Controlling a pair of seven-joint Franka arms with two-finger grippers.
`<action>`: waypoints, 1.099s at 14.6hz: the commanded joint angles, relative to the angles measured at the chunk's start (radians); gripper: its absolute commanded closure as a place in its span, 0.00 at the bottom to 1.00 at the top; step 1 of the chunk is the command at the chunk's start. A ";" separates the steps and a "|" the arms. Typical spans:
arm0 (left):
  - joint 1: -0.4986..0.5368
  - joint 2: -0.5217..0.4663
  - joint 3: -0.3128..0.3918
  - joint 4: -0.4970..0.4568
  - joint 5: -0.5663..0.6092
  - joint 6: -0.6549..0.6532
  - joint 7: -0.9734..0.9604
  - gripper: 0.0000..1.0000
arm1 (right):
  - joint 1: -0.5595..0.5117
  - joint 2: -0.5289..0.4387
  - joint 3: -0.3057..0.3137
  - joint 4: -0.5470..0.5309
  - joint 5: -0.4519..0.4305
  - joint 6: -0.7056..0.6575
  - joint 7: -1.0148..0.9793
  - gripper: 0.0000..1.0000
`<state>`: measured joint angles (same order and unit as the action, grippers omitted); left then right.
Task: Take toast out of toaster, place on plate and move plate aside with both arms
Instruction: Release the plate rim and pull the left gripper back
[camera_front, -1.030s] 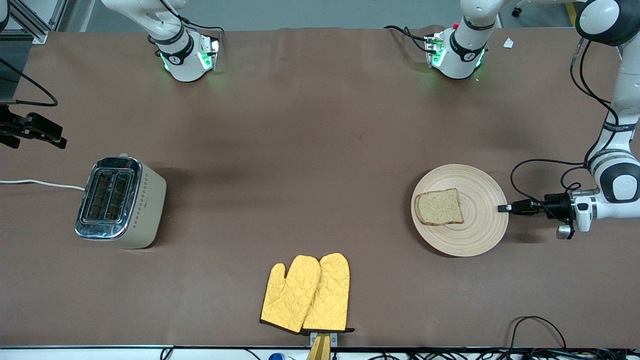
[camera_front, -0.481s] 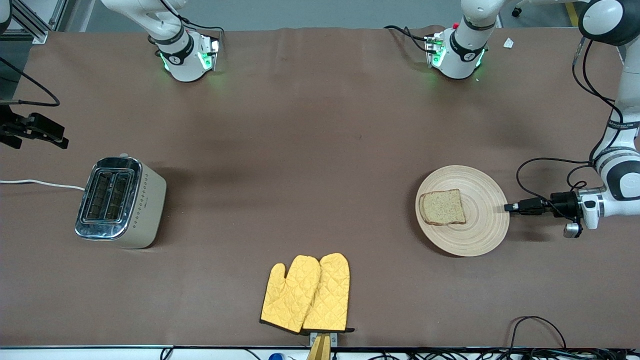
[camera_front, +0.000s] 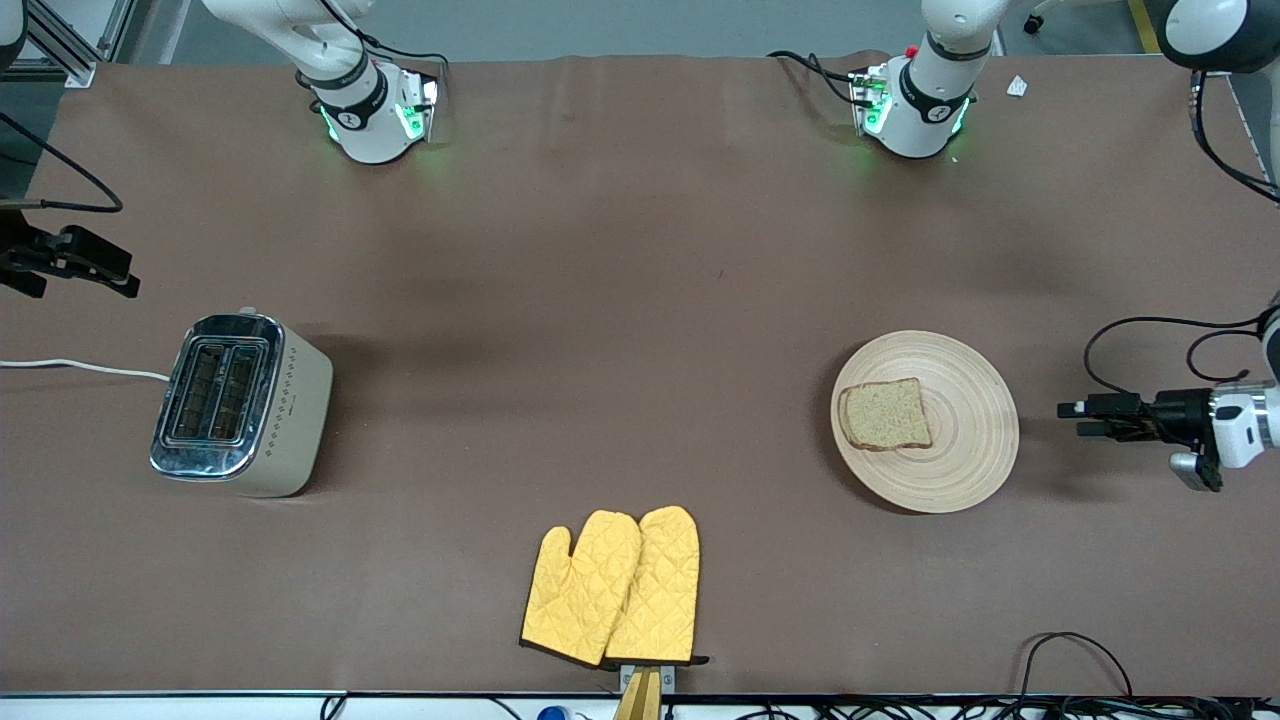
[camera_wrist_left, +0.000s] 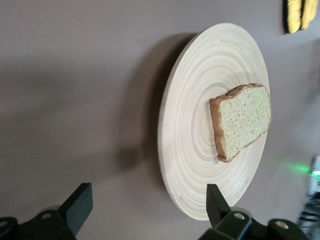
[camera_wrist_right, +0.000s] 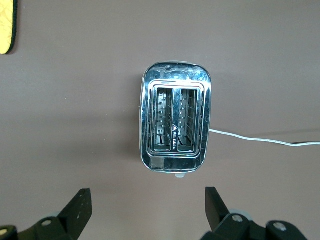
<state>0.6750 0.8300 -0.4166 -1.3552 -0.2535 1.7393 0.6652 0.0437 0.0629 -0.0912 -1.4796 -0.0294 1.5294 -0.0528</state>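
Toast (camera_front: 886, 414) lying flat on plate (camera_front: 965, 455), off-centre, on the half toward the right arm's end of the table; crust darker than the speckled face, both slice and plate also clear in the left wrist view (camera_wrist_left: 243, 120) (camera_wrist_left: 200, 150)

Plate resting on the brown table cover (camera_front: 620, 300), toward the left arm's end, well apart from everything else on the table

Left gripper (camera_front: 1075, 418) low over the cover just beside the plate's rim, on the side toward the left arm's end, pointing at the plate but not touching it; fingers spread wide and empty, a clear gap of bare cover between fingertips and rim. In the left wrist view, same gripper (camera_wrist_left: 150, 210) with both fingers (camera_wrist_left: 77, 205) parted at either side and the plate lying between and ahead of them

Right gripper (camera_front: 125, 283) up at the right arm's end of the table, over the cover near the toaster (camera_front: 240, 403), released and holding nothing. In the right wrist view, gripper (camera_wrist_right: 147, 207) with fingers (camera_wrist_right: 80, 205) apart, looking down on the toaster (camera_wrist_right: 176, 122), both slots open at the top, white cord (camera_wrist_right: 260, 140) trailing away from it

Pair of yellow quilted oven mitts (camera_front: 612, 588) lying side by side, nearer to the front camera than the toaster and the plate, roughly midway between the two
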 joint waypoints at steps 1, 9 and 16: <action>-0.077 -0.135 -0.048 0.010 0.123 -0.021 -0.119 0.00 | 0.005 -0.031 0.001 -0.033 -0.014 0.005 0.013 0.00; -0.304 -0.412 -0.056 0.045 0.330 -0.023 -0.399 0.00 | 0.004 -0.029 0.001 -0.033 -0.007 0.008 0.011 0.00; -0.290 -0.626 -0.062 0.033 0.313 -0.136 -0.673 0.00 | 0.001 -0.029 0.001 -0.033 -0.004 0.011 0.007 0.00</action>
<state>0.3704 0.2601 -0.4833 -1.2967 0.0601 1.6445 0.0194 0.0438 0.0628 -0.0914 -1.4809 -0.0293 1.5296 -0.0528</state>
